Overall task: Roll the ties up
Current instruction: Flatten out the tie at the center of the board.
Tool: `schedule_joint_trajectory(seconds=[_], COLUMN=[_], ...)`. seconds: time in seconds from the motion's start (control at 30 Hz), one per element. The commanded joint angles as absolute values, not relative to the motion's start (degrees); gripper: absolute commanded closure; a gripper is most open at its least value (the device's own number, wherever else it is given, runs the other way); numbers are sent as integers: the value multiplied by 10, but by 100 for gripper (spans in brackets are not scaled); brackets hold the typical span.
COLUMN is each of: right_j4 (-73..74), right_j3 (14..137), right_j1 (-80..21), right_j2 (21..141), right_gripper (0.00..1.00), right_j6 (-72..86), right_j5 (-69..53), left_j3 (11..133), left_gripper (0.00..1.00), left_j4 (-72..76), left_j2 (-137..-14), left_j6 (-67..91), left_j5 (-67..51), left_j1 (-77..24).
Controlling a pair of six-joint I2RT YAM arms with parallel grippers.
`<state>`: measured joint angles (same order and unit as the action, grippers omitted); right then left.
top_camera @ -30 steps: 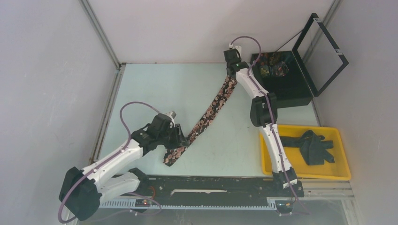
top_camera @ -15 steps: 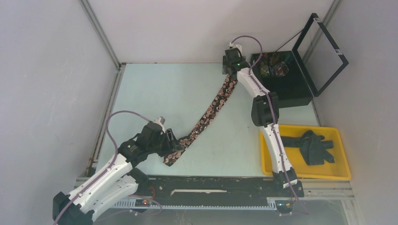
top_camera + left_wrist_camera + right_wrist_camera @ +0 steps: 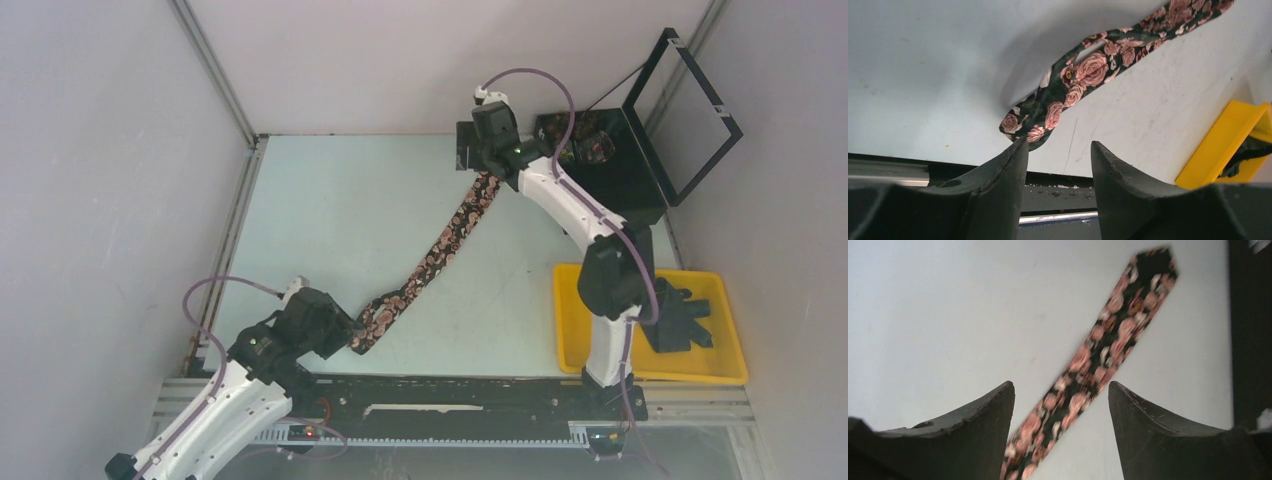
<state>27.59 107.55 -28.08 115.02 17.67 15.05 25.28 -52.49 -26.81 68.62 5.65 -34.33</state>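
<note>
A black tie (image 3: 440,245) with pink roses lies flat on the table, running diagonally from its folded end near the front edge to its broad tip at the back. My left gripper (image 3: 340,330) is open just left of the folded end (image 3: 1048,115) and holds nothing; in the left wrist view the left gripper (image 3: 1059,152) stands before that end. My right gripper (image 3: 472,160) hovers open above the broad tip. In the blurred right wrist view the tie (image 3: 1108,335) lies on the table below the right gripper (image 3: 1060,390), untouched.
A yellow tray (image 3: 570,350) at the front right holds dark ties (image 3: 680,315). A black box (image 3: 620,190) with its lid raised stands at the back right with rolled ties (image 3: 585,140) inside. A black rail (image 3: 450,395) runs along the front edge.
My right gripper has opened, let go of the broad tip and shifted left above it. My left arm has drawn back toward the front left, off the folded end.
</note>
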Motion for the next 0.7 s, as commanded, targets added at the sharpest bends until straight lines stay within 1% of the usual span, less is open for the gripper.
schedule_joint_trajectory(seconds=[0.0, 0.13, 0.2, 0.3, 0.37, 0.47, 0.67], right_j4=[283, 284, 285, 309, 315, 330, 363], right_j3=[946, 861, 844, 857, 867, 888, 941], right_j1=[-294, -310, -309, -305, -306, -308, -315], right_j2=[1096, 1074, 1083, 1108, 1121, 1144, 1201], right_gripper=[32, 41, 52, 61, 64, 65, 65], right_j6=[232, 251, 251, 248, 245, 243, 244], right_j5=[45, -26, -59, -87, -95, -88, -75], left_j3=[258, 230, 209, 212, 212, 208, 198], left_gripper=[44, 43, 44, 44, 43, 44, 45], left_j4=[-559, -527, -487, -492, -491, -488, -475], left_j2=[-248, -265, -264, -245, -228, -215, -246], left_j6=[724, 685, 670, 679, 684, 691, 698], left_j5=[111, 89, 61, 73, 83, 92, 94], left_j1=[-343, -343, -343, -343, -343, -343, -343])
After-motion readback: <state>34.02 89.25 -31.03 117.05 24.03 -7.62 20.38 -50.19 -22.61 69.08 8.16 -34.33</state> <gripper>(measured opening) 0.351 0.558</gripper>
